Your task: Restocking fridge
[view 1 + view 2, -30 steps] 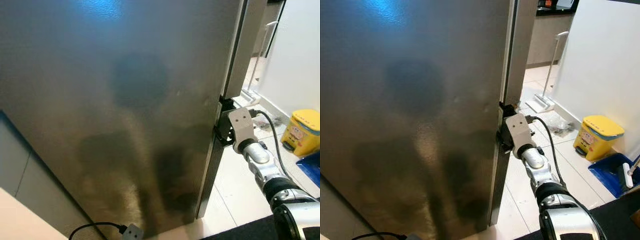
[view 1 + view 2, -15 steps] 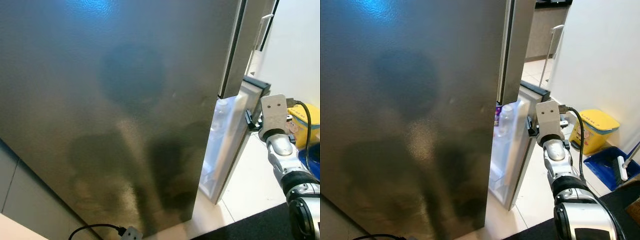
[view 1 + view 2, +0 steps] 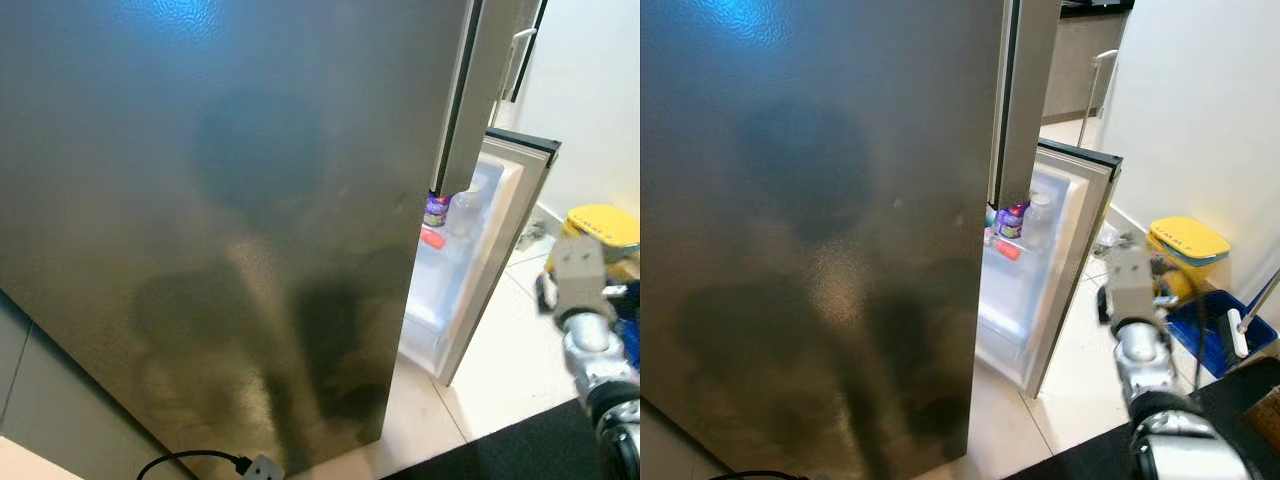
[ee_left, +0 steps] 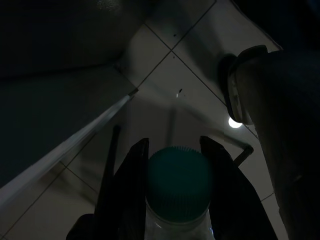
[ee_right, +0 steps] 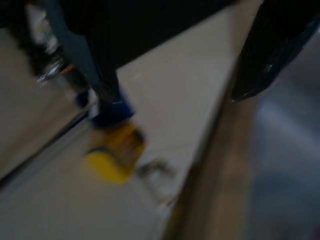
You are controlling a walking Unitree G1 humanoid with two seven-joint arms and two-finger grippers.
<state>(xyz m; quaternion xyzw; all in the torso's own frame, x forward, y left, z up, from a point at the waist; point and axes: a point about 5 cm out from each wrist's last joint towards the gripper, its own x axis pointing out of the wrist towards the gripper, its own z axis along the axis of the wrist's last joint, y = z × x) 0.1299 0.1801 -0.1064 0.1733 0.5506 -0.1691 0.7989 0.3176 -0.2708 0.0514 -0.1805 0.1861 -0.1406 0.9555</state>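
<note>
Left end effector [image 4: 172,165] pinches bottle [image 4: 179,186] at the neck; likely light, slick plastic. Right end effector [image 3: 1132,290]: state unclear. Fridge door [image 3: 1072,250] ajar.

Bottles [image 3: 1012,218] inside fridge [image 3: 820,230]

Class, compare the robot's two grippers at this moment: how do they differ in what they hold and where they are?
The left gripper is shut on a bottle with a green cap, low over the tiled floor; the right gripper has no load to be seen. The left wrist view is sharp but dark, the right gripper is blurred, raised beside the open fridge door.
</note>
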